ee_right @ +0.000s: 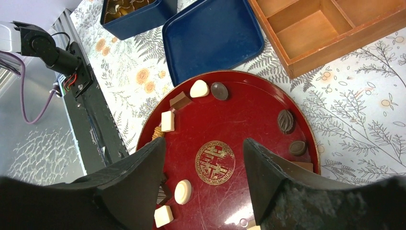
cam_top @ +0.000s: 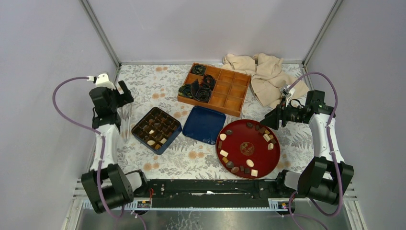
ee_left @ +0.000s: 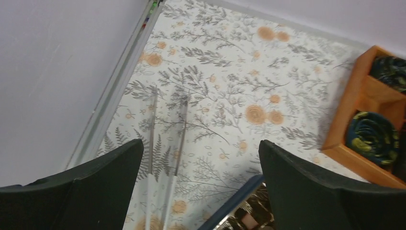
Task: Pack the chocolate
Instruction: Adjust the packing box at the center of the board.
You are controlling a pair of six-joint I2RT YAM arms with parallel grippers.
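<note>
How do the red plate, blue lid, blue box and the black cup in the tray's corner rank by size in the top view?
1. red plate
2. blue lid and blue box: look alike
3. black cup

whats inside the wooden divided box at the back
Black crumpled paper cups sit in the left compartments of the wooden box. The other compartments show bare wood. Anything beneath the cups is covered and cannot be seen.
</note>
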